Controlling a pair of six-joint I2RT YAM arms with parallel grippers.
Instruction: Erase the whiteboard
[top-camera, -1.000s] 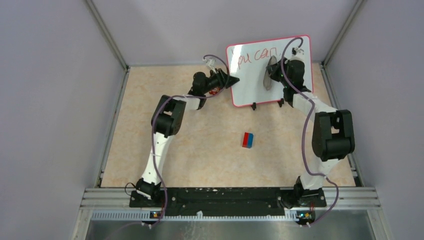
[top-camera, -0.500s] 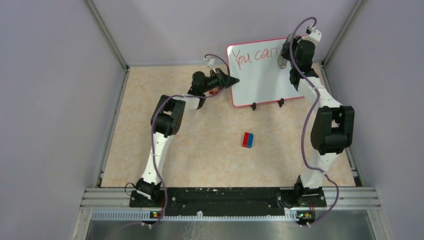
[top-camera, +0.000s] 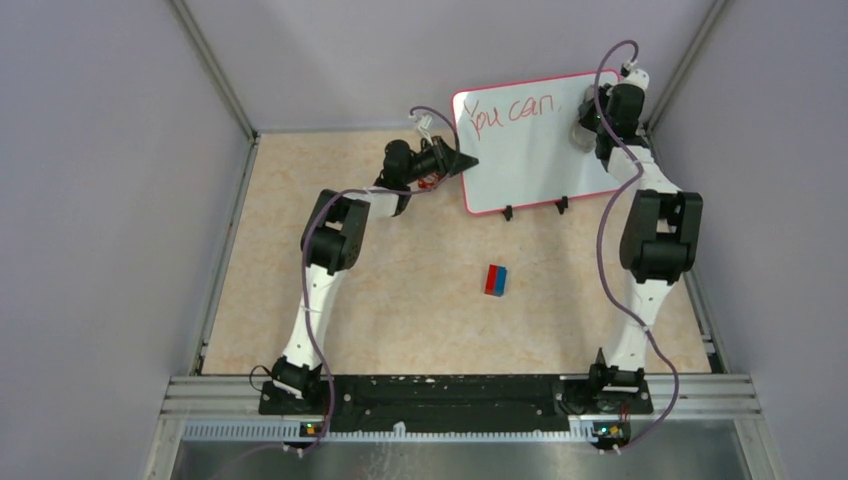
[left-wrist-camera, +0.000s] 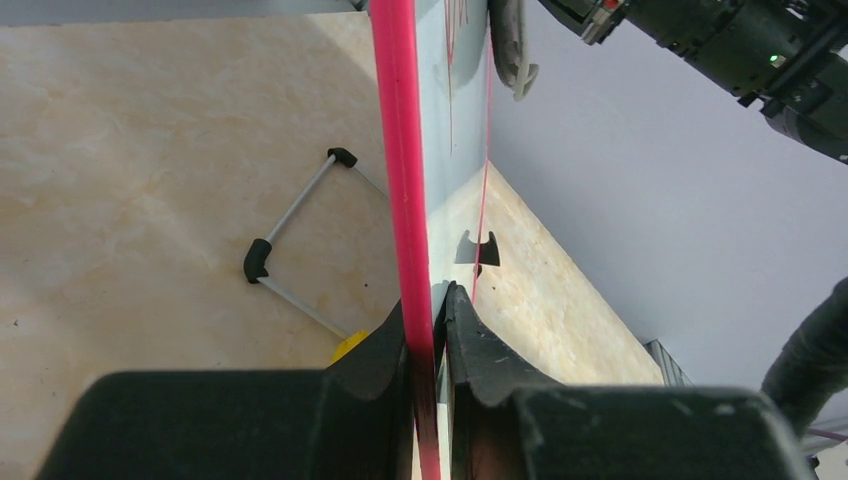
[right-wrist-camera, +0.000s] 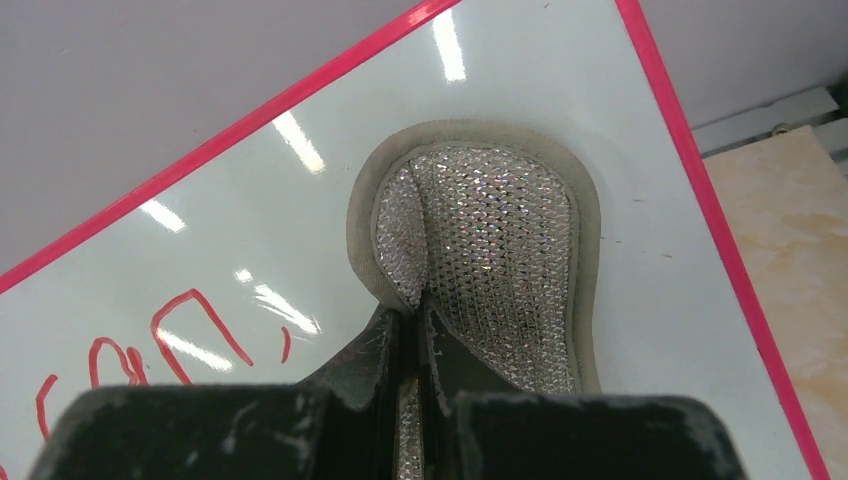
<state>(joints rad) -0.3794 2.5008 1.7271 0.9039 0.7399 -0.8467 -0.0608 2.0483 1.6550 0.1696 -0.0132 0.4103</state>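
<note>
Wiping: press grey mesh pad (right-wrist-camera: 500, 230), pinched in right claw (right-wrist-camera: 415, 315), flat on glossy red-framed whiteboard (top-camera: 520, 160); sweep toward red handwriting (top-camera: 503, 111), left claw (left-wrist-camera: 430, 310) clamping frame.

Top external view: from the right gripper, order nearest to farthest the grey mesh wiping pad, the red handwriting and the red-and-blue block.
1. Held: grey mesh wiping pad, in the right gripper.
2. Left: red handwriting, top of the whiteboard.
3. Lowest in view: red-and-blue block.

Open tabletop (top-camera: 400, 300) before the upright whiteboard (top-camera: 520, 160), red-blue block (top-camera: 496, 280) midway, back wall (top-camera: 400, 60) just behind.
</note>
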